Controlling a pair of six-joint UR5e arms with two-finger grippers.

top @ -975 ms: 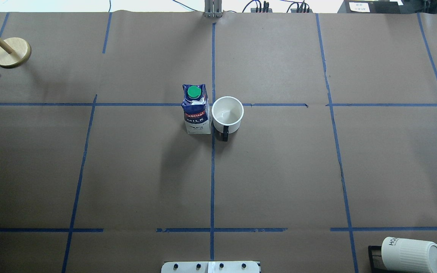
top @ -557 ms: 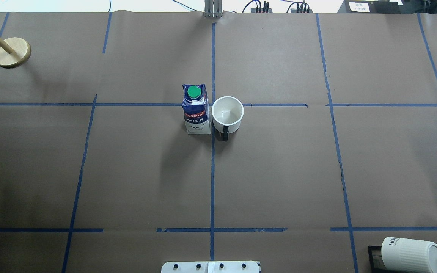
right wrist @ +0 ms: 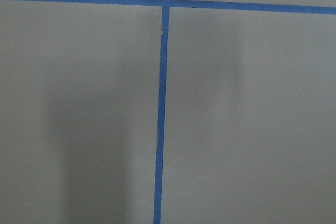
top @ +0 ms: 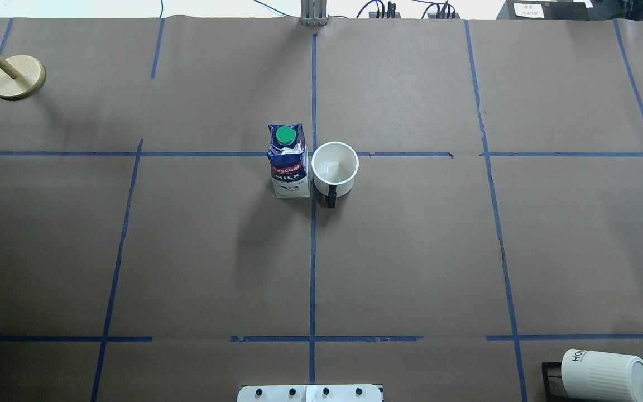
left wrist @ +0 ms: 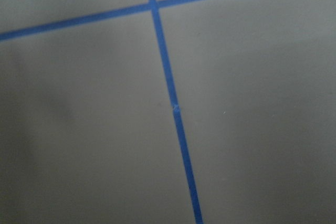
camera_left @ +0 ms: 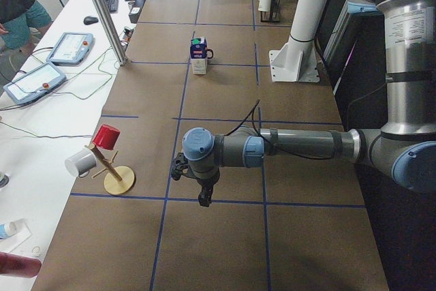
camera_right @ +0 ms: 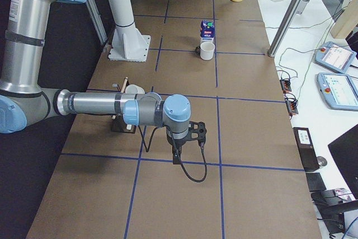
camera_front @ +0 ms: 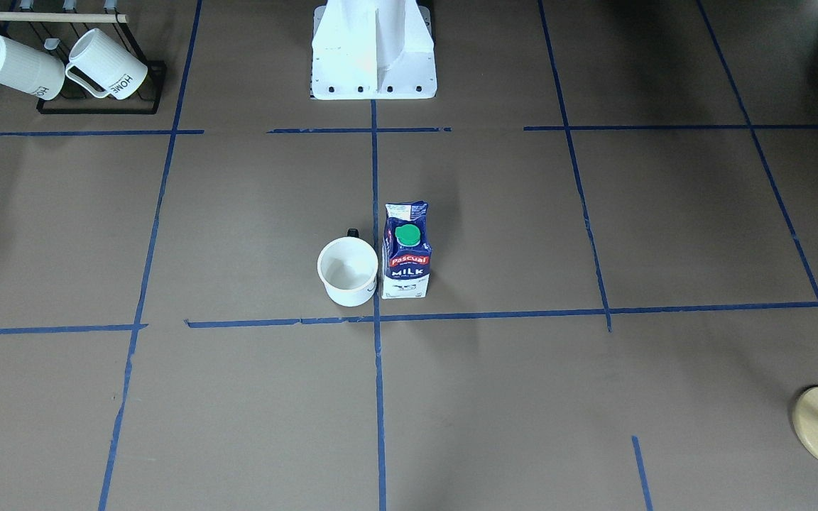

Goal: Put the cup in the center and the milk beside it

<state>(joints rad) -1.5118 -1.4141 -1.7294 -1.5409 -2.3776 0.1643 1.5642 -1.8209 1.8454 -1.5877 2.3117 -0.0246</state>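
Observation:
The cup (top: 335, 167) stands upright just right of the center crossing (top: 313, 154), its black handle toward the robot. The milk (top: 287, 162) stands upright just left of it, touching or nearly touching. Both also show in the front view, cup (camera_front: 347, 271) and milk (camera_front: 406, 252). My left gripper (camera_left: 204, 199) hangs over the table's left end, far from both. My right gripper (camera_right: 178, 155) hangs over the right end. Each shows only in a side view, so I cannot tell whether it is open or shut. The wrist views show only brown paper and blue tape.
A wooden mug tree (top: 17, 77) stands at the far left corner, with a red cup (camera_left: 106, 136) and a white one on it. A black rack (camera_front: 96, 106) with two ribbed HOME mugs (camera_front: 107, 64) stands near the robot's right. The robot's white base (camera_front: 373, 57) is at the near edge.
A dark part of the left arm at the overhead view's left edge has moved out of that view. The cup and milk have not moved.

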